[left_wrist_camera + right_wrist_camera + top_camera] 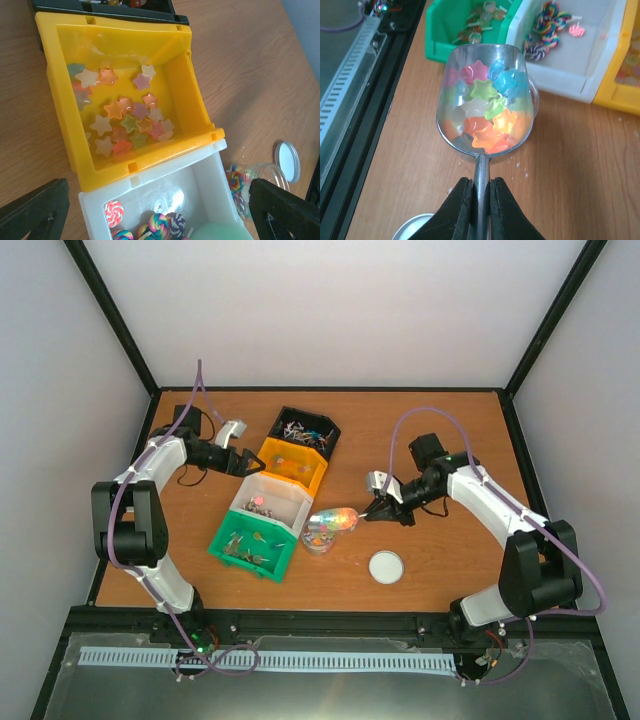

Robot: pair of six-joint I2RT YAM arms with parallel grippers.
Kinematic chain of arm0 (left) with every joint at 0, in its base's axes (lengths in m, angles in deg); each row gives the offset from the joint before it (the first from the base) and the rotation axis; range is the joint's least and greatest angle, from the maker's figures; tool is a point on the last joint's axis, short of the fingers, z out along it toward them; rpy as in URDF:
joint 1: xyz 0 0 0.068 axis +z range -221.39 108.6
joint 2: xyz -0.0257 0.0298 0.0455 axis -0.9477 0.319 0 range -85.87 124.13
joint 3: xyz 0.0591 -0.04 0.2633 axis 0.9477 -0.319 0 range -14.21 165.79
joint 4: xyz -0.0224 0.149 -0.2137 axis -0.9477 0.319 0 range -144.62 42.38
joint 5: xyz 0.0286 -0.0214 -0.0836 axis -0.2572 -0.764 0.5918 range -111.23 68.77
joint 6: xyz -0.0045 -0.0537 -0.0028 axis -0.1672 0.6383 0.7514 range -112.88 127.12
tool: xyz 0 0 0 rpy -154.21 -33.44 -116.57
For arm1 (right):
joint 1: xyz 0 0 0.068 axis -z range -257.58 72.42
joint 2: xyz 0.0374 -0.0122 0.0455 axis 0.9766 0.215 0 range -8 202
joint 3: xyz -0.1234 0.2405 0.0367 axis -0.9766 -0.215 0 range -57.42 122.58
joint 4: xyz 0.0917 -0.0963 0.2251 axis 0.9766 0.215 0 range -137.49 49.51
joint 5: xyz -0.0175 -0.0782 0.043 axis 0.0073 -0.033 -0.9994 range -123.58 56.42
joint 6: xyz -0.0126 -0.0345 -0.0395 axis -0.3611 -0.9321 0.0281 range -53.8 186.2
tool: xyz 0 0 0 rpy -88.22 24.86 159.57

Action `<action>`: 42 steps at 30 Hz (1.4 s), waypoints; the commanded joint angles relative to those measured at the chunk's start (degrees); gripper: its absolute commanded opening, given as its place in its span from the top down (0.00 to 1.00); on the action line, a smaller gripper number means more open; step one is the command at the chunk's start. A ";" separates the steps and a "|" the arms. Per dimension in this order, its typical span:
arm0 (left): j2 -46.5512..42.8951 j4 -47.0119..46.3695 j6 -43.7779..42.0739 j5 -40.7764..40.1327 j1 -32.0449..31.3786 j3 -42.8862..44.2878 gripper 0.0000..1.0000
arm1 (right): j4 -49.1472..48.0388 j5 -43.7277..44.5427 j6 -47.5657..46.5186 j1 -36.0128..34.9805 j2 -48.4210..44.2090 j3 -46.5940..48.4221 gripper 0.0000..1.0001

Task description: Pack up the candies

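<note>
The right gripper (480, 189) pinches tight the handle of a shiny metal scoop (481, 167) heaped with translucent star-shaped candies (482, 107). The left gripper (159, 190) gapes wide, empty, above a yellow plastic bin (197, 100).

**Cam layout: 1 overhead, 2 wrist close-ups**

Top external: mounted high behind the arm bases, tilted down and forward. Far view, takes in the whole brown wooden table (450, 440).

Left wrist: close, looking steeply down into the yellow plastic bin (187, 95) and the white plastic bin (210, 180) next to it.

Right wrist: close and low, facing along the shiny metal scoop (445, 115) toward the green plastic bin (437, 45) and the white one. Near table edge runs down its left side.

Overlap: both wrist views catch the white and yellow bins; overhead covers everything.
</note>
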 commanded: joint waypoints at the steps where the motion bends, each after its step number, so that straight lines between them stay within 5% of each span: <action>1: -1.08 -1.32 0.91 1.10 0.33 1.01 0.00 | 2.04 4.24 -2.93 0.31 -1.69 -0.47 0.97; 18: -0.09 -1.69 0.85 0.12 0.37 0.89 0.00 | 4.35 18.46 0.06 -2.74 -0.68 3.91 0.97; 35: -12.03 5.74 -15.12 -19.13 0.35 -7.47 0.00 | 6.64 28.50 3.88 -9.27 0.00 8.29 0.97; 42: -16.21 11.87 -22.70 -20.24 0.12 -9.70 0.00 | 7.00 33.32 5.18 -12.57 0.39 9.58 0.97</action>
